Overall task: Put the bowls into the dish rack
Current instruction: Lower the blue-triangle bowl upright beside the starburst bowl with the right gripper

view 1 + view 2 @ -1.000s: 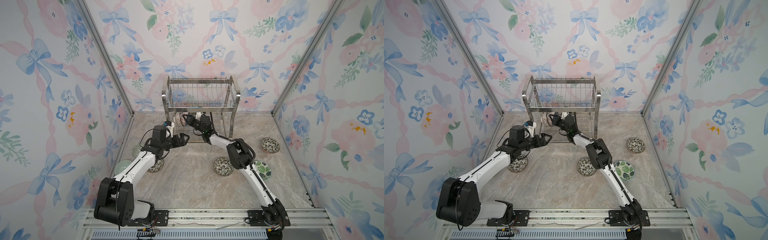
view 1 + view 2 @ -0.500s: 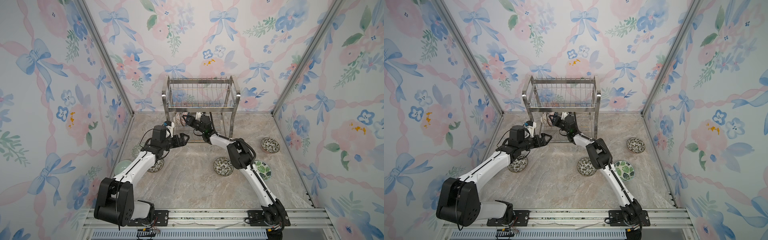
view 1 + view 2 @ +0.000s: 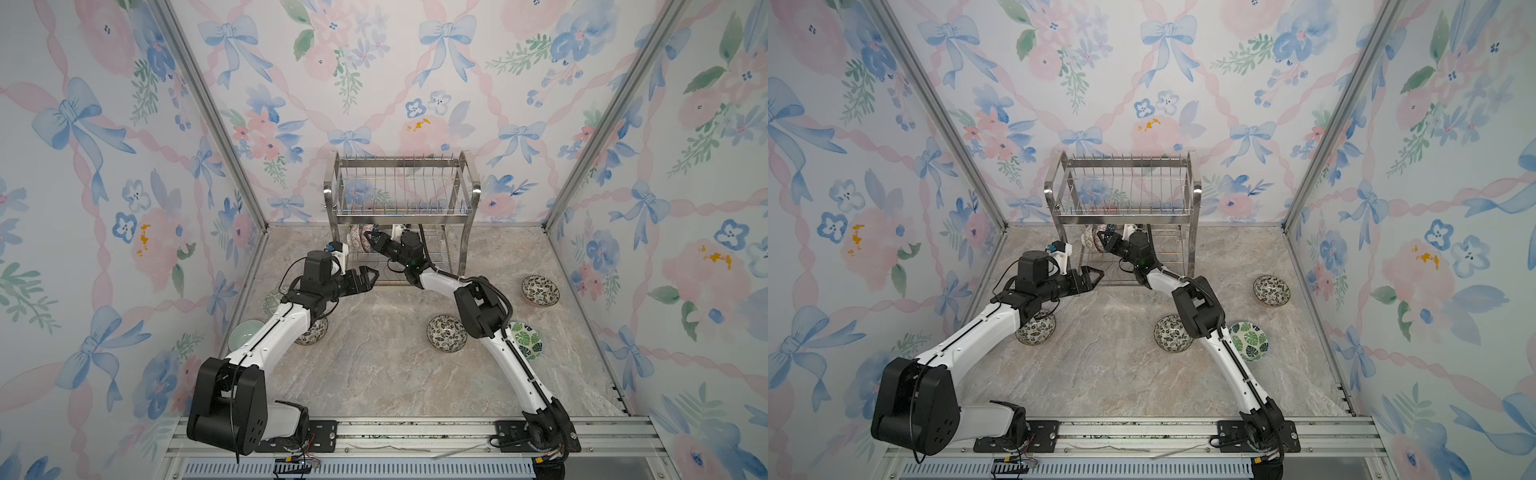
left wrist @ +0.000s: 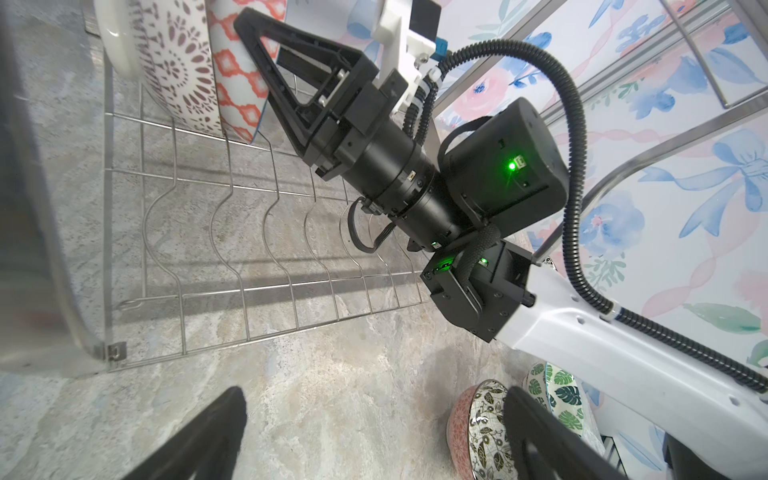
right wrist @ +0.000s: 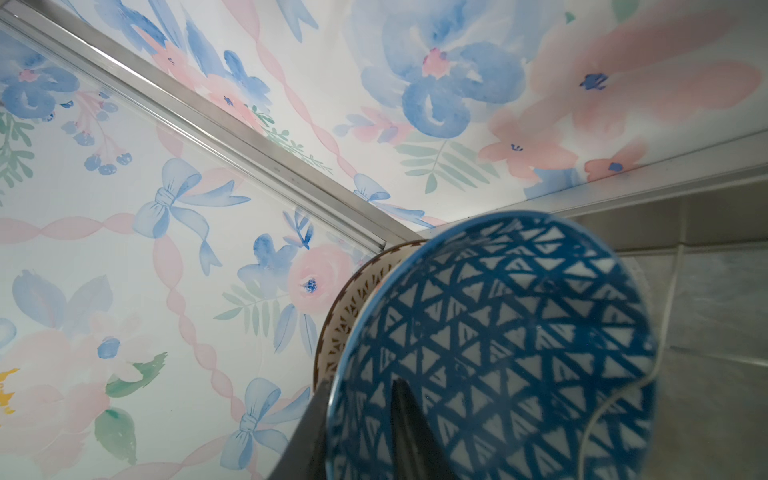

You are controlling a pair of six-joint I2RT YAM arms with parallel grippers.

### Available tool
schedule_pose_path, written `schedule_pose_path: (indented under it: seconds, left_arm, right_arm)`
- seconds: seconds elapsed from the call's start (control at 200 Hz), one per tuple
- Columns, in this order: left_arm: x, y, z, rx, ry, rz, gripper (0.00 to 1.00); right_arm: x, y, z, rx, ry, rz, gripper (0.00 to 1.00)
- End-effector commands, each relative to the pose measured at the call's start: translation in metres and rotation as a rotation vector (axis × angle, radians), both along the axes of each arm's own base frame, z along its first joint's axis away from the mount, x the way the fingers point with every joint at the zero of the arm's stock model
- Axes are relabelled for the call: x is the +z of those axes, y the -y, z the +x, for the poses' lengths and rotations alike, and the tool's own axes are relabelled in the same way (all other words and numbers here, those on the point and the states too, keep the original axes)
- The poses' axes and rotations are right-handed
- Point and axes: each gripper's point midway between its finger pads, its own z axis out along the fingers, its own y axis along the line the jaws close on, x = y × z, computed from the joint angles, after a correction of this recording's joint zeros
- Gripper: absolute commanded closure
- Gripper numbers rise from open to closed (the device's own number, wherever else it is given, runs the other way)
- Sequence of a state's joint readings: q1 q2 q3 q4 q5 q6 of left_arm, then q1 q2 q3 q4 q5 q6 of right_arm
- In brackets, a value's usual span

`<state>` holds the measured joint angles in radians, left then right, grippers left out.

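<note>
Two bowls are racked, both in the lower tier of the dish rack [image 3: 400, 212], at its left end.
- Blue bowl [image 5: 519, 332] has blue triangles inside and orange lattice outside. It stands on edge with the rim plane about upright, axis along the rack's length, mouth toward the rack's right end.
- Cream bowl [image 4: 174, 70] has the same orientation, next toward the rack's left end and tight against the blue one. Can't tell if they touch.

Right arm [image 3: 482, 307]: elbow bent in front of the rack, forearm running in under the top tier. The right gripper [image 3: 372, 241] lies roughly level, pointing at the rack's left end. Its fingers [image 5: 409, 428] straddle the blue bowl's rim, one inside and one outside against the lattice. The jaws are a small way apart. Can't tell if they still pinch the wall.

Left arm [image 3: 274, 332]: stretched toward the rack's front-left corner. The left gripper [image 3: 371, 282] is tipped somewhat downward, just short of the lower tier's front edge, spread fully and empty.

Loose on the bench [image 3: 386, 374] in front of the rack: leafy bowl [image 3: 447, 333], green-leaf bowl [image 3: 525, 340], and pale green bowl [image 3: 245, 334] out past the rack's left end.

Versus a second back, both arms hold the same pose in both top views and both racked bowls are in the same spot. No change in jaw gap is readable at that scale.
</note>
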<state>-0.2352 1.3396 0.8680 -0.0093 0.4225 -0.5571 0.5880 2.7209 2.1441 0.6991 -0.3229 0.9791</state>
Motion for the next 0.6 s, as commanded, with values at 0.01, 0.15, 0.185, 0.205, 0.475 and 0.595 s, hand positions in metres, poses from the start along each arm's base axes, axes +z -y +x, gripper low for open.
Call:
schedule_pose_path:
  seconds: [0.01, 0.15, 0.185, 0.205, 0.475, 0.595]
  left_arm:
    - [0.0129, -0.0036, 0.0018, 0.005, 0.037, 0.010, 0.02]
    - [0.0133, -0.0044, 0.0021, 0.008, 0.039, 0.011, 0.02]
    - [0.0132, -0.0045, 0.0022, 0.008, 0.038, 0.011, 0.02]
    - [0.0134, -0.0045, 0.0021, 0.008, 0.039, 0.011, 0.02]
    - [0.0140, -0.0053, 0.0024, 0.011, 0.041, 0.011, 0.02]
    - [0.0137, -0.0061, 0.0025, 0.014, 0.041, 0.012, 0.02]
  right_arm:
    - [0.0338, 0.0082, 0.0008, -0.001, 0.041, 0.002, 0.73]
    - [0.0360, 0.0094, 0.0002, 0.001, 0.043, 0.001, 0.73]
    - [0.0368, 0.0104, 0.0003, -0.001, 0.044, -0.001, 0.72]
    - [0.0370, 0.0106, 0.0002, -0.001, 0.044, -0.001, 0.72]
    - [0.0411, 0.0139, -0.0019, -0.001, 0.050, -0.005, 0.72]
    - [0.0418, 0.0155, -0.0025, -0.002, 0.049, -0.007, 0.72]
